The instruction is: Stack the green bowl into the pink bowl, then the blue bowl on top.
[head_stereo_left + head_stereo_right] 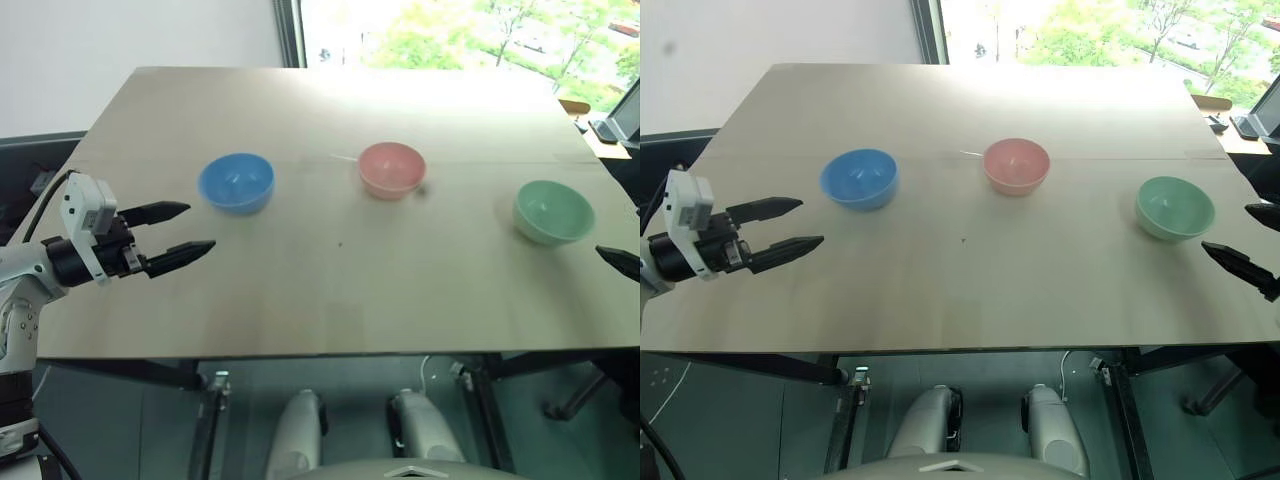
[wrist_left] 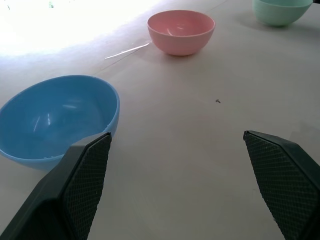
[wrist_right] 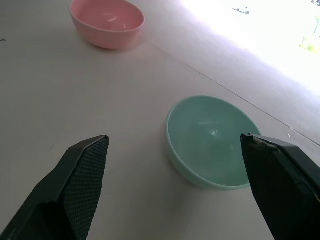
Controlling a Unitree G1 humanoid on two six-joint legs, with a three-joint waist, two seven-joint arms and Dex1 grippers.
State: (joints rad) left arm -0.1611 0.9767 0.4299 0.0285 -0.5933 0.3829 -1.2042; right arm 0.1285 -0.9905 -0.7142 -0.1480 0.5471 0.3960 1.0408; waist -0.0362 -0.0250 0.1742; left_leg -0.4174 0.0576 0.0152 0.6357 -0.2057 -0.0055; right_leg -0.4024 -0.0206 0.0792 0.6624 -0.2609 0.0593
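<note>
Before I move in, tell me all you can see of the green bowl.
The green bowl is small, round, plain mint green, smooth and slightly glossy, like plastic. It stands upright and empty on the table, on the robot's right, apart from the pink bowl. Nothing touches it; the open right gripper points at it from short of it.
</note>
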